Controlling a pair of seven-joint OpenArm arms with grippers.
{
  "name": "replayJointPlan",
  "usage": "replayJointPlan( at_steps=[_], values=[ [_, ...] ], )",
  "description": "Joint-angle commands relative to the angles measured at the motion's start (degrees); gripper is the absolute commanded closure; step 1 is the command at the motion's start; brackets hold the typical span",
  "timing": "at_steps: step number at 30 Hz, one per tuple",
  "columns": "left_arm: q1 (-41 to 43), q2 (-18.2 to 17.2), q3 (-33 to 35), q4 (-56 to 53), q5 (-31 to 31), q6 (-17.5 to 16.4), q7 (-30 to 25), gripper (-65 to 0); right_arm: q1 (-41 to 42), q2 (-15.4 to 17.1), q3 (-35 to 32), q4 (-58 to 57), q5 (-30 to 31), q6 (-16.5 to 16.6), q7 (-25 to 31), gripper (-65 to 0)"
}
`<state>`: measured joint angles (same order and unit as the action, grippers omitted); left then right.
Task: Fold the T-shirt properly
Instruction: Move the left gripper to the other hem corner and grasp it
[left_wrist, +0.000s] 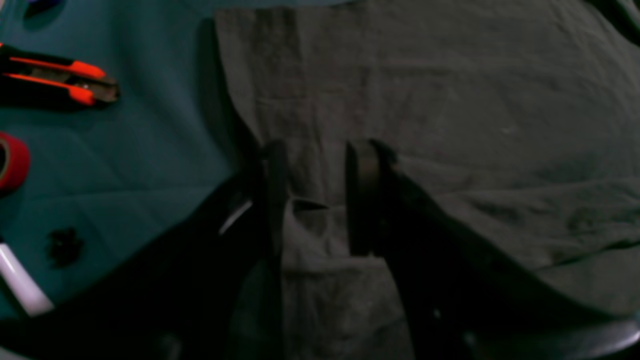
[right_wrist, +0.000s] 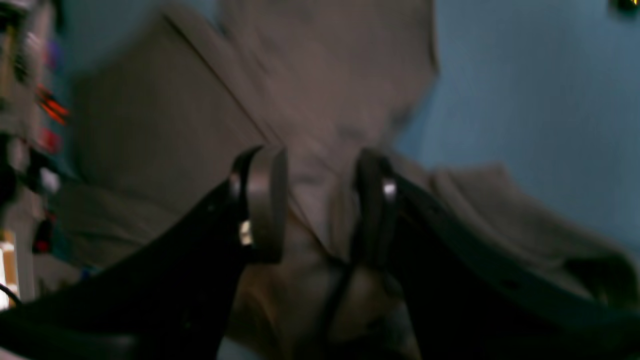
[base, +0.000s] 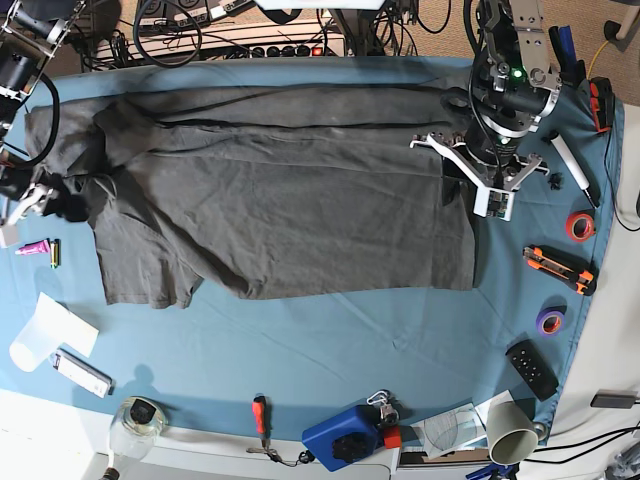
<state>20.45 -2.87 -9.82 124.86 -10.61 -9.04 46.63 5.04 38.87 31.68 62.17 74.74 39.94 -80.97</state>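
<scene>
The dark charcoal T-shirt (base: 290, 210) lies spread across the teal table cloth (base: 330, 340), its upper part folded down. My left gripper (base: 482, 188) sits at the shirt's right edge. In the left wrist view its fingers (left_wrist: 275, 195) stand a little apart with nothing pinched between them. My right gripper (base: 48, 198) is at the shirt's far left end. In the blurred right wrist view its opening fingers hold nothing, with bunched shirt cloth (right_wrist: 175, 125) beyond them.
An orange-black utility knife (base: 560, 268), red tape (base: 578, 225), purple tape (base: 549, 320) and a black remote (base: 530, 368) lie right of the shirt. A red screwdriver (base: 260, 412), a blue device (base: 350, 435) and white paper (base: 45, 330) lie along the front.
</scene>
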Motion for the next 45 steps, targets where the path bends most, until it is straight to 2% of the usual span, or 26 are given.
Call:
replayJointPlan(
  at_steps=[1, 6, 10, 13, 17, 22, 24, 27, 28, 30, 33, 35, 38, 42, 45],
  values=[
    [-0.2, -0.1, 0.0, 1.0, -0.8, 0.0, -1.3, -20.4, 1.2, 2.0, 1.6, 0.8, 1.3, 0.1, 1.0, -24.4],
    [-0.7, 0.0, 0.0, 1.0, 0.5, 0.0, -3.4, -21.1, 4.2, 2.0, 7.4, 0.8, -0.3, 0.1, 1.0, -24.4],
    [-3.3, 0.0, 0.0, 0.7, 3.6, 0.0, -4.0, -30.8, 7.9, 2.1, 8.1, 0.8, -4.3, 0.1, 1.0, -24.3],
    [-6.5, 0.0, 0.0, -1.7, 4.0, 0.0, -4.2, -31.0, 10.3, 2.1, 7.6, 0.8, -9.7, 0.1, 3.9, -24.3],
    [-12.9, 0.0, 0.0, -10.7, 4.0, 0.0, -3.9, -31.0, 13.1, 2.1, 6.1, 0.8, -16.4, 0.1, 6.8, -24.3],
    [-22.0, 0.0, 0.0, -19.5, 4.6, 0.2, 2.5, -31.0, 13.6, 1.9, 5.3, 0.8, -19.2, 0.1, 9.1, -24.3],
    [-24.9, 0.0, 0.0, -21.4, 4.7, 0.4, 3.5, -30.9, 13.5, 1.9, 5.3, 0.8, -20.2, 0.1, 9.6, -24.3],
    [-28.9, 0.0, 0.0, -26.0, 7.3, 3.2, 3.5, -30.5, 13.5, 1.9, 5.3, 0.8, -22.1, 0.1, 10.6, -24.3],
    [-30.4, 0.0, 0.0, -28.4, 8.5, 4.1, 3.6, -28.6, 13.5, 1.9, 5.3, 0.8, -22.6, 0.1, 11.1, -24.3],
    [-33.6, 0.0, 0.0, -33.5, 9.9, 4.0, 5.1, -25.0, 13.5, 1.9, 5.3, 0.8, -23.2, 0.1, 11.8, -24.3],
    [-38.4, 0.0, 0.0, -39.9, 11.1, 3.9, 10.2, -24.7, 13.5, 1.9, 5.3, 0.8, -23.2, 0.1, 13.0, -24.3],
    [-41.0, 0.0, 0.0, -42.7, 12.1, 3.3, 11.6, -24.7, 13.5, 1.9, 5.3, 0.8, -23.2, 0.1, 13.6, -24.3],
    [-43.4, 0.0, 0.0, -45.1, 12.4, 3.2, 13.5, -24.7, 13.5, 1.7, 5.3, 0.8, -24.3, 0.1, 13.9, -24.3],
    [-44.2, 0.0, 0.0, -45.8, 12.1, 3.2, 18.2, -24.7, 13.5, 1.1, 5.3, 0.7, -31.0, 0.1, 18.5, -24.3],
    [-43.8, 0.0, 0.0, -46.1, 11.5, 3.2, 19.0, -24.7, 13.5, 0.3, 4.7, 0.7, -32.6, -0.9, 19.5, -24.3]
  ],
)
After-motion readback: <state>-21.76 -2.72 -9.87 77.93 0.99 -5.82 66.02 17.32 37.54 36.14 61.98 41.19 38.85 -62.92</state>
